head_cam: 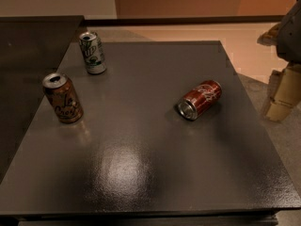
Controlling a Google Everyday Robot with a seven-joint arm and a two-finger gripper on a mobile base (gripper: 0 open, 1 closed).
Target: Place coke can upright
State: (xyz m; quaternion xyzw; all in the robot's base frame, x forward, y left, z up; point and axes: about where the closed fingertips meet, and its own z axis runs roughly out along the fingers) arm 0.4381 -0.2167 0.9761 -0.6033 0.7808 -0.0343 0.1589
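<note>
The red coke can [200,99] with white script lies on its side right of the middle of the dark grey table [141,173], its silver open end facing the front left. My gripper [278,62] hangs at the right edge of the view, beyond the table's right side and to the right of the can. Its two beige fingers [282,95] stand apart with nothing between them. Nothing touches the can.
A green-and-white 7UP can [92,52] stands upright at the table's back left. A brown-orange can [62,98] stands upright at the left edge. A second dark surface [28,46] adjoins on the left. The floor lies to the right.
</note>
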